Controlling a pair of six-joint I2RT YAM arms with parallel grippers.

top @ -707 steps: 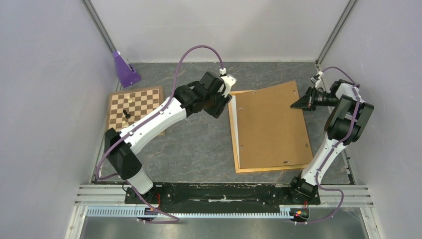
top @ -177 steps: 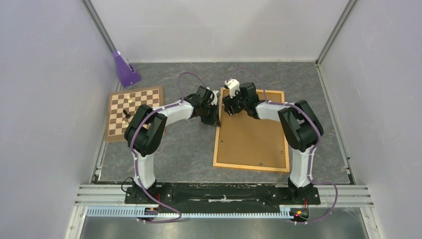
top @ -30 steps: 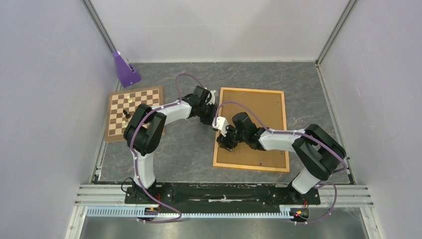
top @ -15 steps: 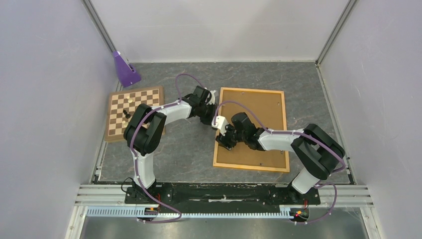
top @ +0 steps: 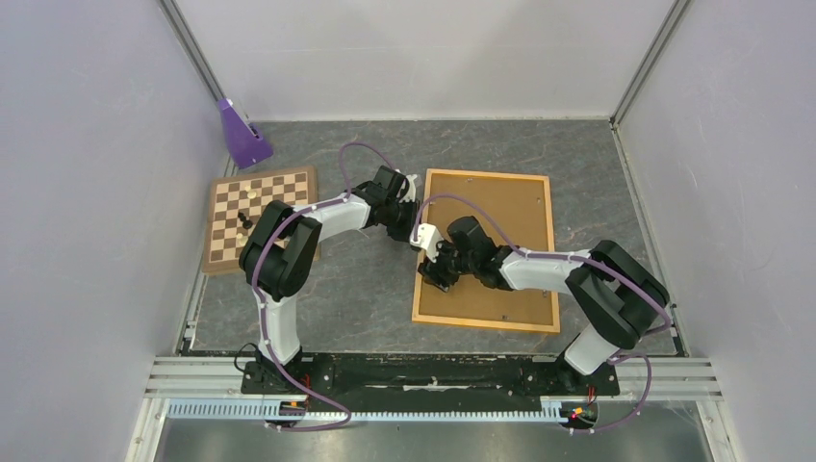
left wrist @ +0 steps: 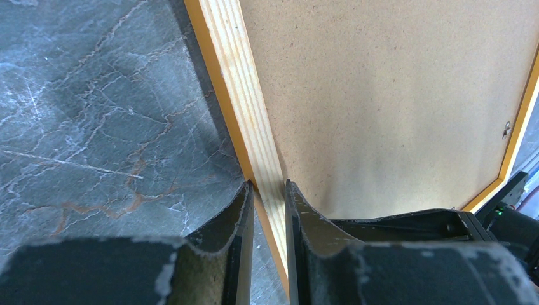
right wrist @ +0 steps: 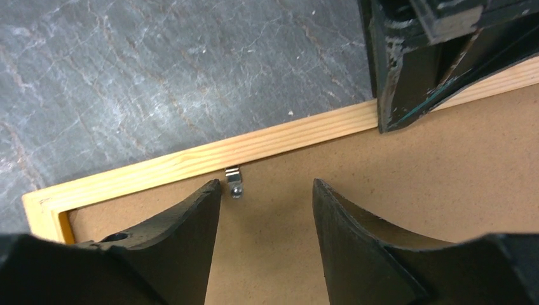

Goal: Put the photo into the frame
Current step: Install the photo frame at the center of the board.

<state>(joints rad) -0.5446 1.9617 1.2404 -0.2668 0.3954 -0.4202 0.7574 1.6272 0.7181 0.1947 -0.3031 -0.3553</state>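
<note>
The frame (top: 500,176) lies flat on the table, its brown fibreboard back facing up inside the light orange rails. My left gripper (top: 414,227) is shut on the frame's left rail (left wrist: 245,82), one finger on each side of the wood (left wrist: 267,184). My right gripper (top: 436,277) hovers open just over the backing by the same rail, nearer the front. A small metal clip (right wrist: 234,180) sits beside its left fingertip, and nothing is between the jaws (right wrist: 266,183). The left gripper's fingers (right wrist: 407,76) show at the top of the right wrist view. The photo is hidden in every view.
A brown-and-white chessboard (top: 260,217) with a few pieces lies to the left of the left arm. A purple object (top: 242,135) stands at the back left corner. Another clip (left wrist: 506,129) sits on the frame's far rail. Walls close in both sides.
The right gripper has swept across from the right side to the frame's left rail and come down a little. The left gripper has come down and closed on the rail.
</note>
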